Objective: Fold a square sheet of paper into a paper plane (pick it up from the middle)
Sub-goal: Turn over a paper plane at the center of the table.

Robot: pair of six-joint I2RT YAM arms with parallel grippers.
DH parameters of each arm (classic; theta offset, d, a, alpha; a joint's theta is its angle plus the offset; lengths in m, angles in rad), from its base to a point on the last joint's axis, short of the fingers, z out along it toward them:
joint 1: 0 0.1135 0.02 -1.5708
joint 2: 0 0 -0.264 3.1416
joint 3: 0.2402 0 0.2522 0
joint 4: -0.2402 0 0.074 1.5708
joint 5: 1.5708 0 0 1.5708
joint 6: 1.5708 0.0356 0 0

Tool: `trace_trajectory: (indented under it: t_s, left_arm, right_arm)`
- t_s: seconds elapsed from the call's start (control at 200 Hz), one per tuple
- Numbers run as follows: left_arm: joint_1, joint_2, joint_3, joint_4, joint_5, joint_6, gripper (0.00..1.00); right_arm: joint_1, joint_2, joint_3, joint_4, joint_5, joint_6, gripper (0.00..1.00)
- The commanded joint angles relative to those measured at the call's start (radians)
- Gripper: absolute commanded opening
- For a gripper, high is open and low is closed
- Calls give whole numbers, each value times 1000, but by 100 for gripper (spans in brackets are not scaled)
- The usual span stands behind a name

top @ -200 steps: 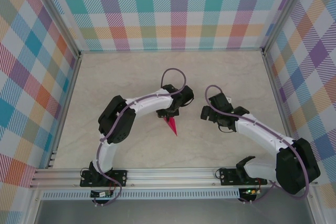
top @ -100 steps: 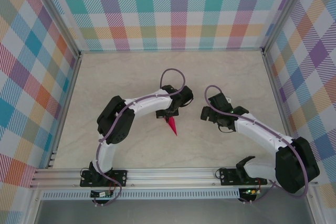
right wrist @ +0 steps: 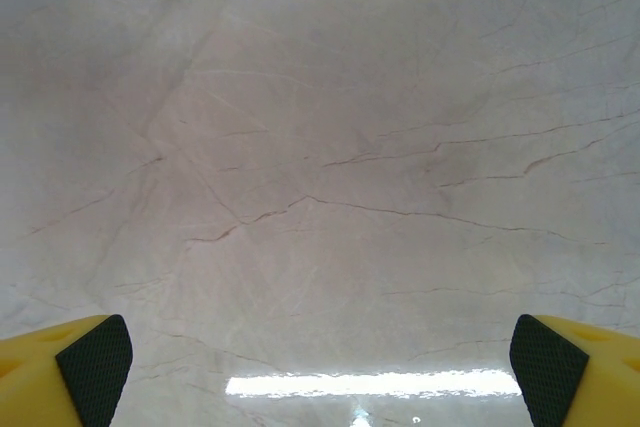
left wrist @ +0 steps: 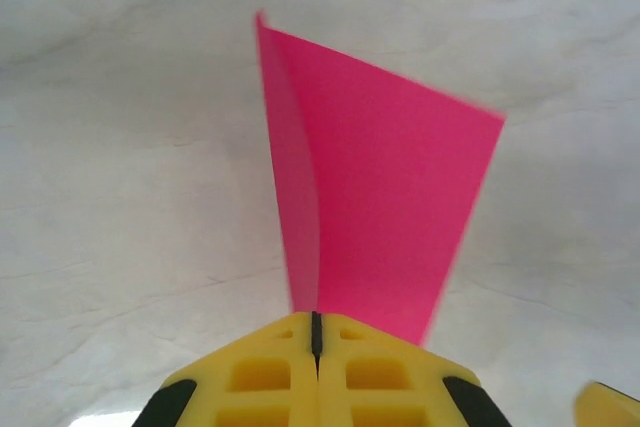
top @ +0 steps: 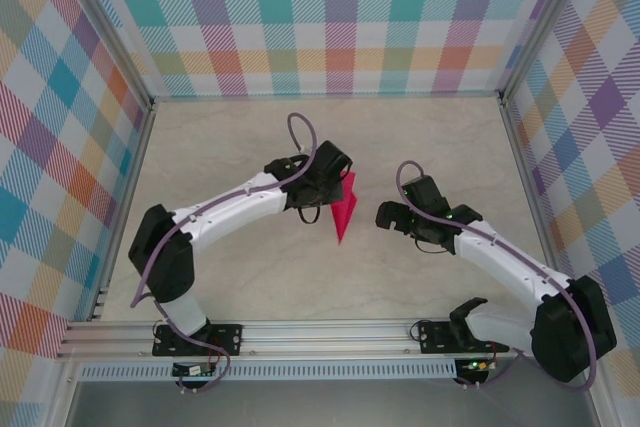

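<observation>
Seemingly near end: I have left gripper [left wrist: 316,332] pinched shut on folded magenta paper plane [left wrist: 380,197], sticking out just ahead of jaws. Right gripper [right wrist: 320,367] gaping, empty. Left, I judge: set-down, maybe wing touch-up.

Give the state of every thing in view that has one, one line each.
left gripper: shut on the paper plane.
right gripper: open, holding nothing.
paper plane: folded and creased, tapering to a point, pinched between the left gripper's fingers.
</observation>
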Motion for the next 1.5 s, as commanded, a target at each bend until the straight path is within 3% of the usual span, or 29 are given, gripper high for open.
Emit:
trace_trajectory:
  t_s: [0.0, 0.255, 0.435, 0.65, 0.81, 1.085, 1.32, 1.495]
  left_arm:
    - [50, -26, -172, 335, 237, 40, 0]
    - [98, 12, -434, 836, 478, -67, 0]
    - [104, 33, -541, 950, 495, -97, 0]
    - [118, 31, -642, 994, 500, -113, 0]
    - [125, -21, -709, 963, 397, -122, 0]
    - [126, -68, -743, 931, 359, -113, 0]
    - [126, -65, -738, 931, 366, -110, 0]
    - [126, -49, -730, 928, 370, -109, 0]
  right_arm:
    - [-8, -43, 19, -7, -54, 34, 100]
    - [-6, -30, 30, -10, -163, 22, 100]
    - [2, 34, 34, 82, -311, 37, 100]
    - [62, 106, 54, 199, -402, 79, 95]
    - [95, 207, 81, 255, -421, 99, 87]
    - [150, 378, 191, 213, -415, 73, 77]
    - [187, 351, 173, 295, -470, 44, 76]
    - [190, 370, 189, 249, -405, 51, 75]
